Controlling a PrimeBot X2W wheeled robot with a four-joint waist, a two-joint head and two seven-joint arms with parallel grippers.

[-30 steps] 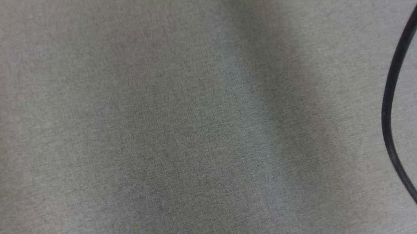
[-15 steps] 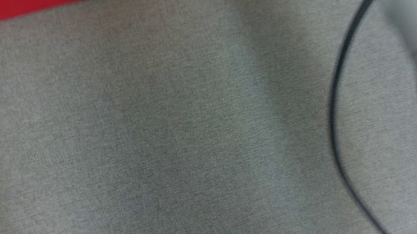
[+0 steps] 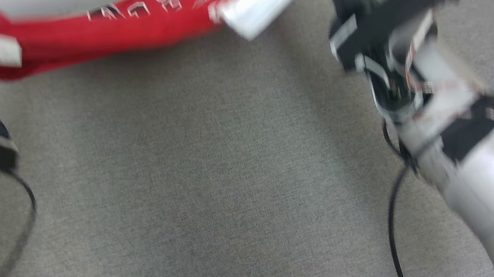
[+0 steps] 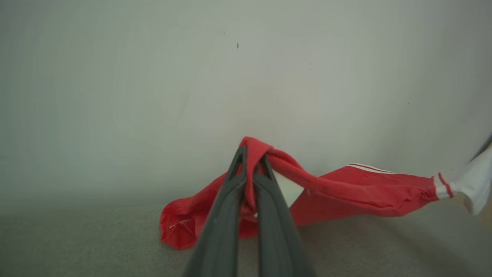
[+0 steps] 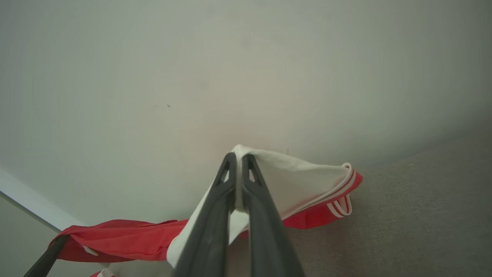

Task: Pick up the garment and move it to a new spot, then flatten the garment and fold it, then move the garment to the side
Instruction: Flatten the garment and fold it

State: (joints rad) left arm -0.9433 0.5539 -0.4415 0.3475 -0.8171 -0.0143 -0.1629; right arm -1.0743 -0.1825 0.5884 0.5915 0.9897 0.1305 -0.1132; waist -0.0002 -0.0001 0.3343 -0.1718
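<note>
The left gripper (image 4: 251, 154), low in the middle of the left wrist view, is pinched tight on a red fold of the garment (image 4: 346, 188), which runs off toward the right edge of that frame. The right gripper (image 5: 238, 158), low centre in its own wrist view, is clamped on the garment's white striped-trim part. In the blurred head view the garment stretches along the top edge, above a grey fabric surface (image 3: 215, 186); a pale wall (image 4: 153, 77) stands behind.
</note>
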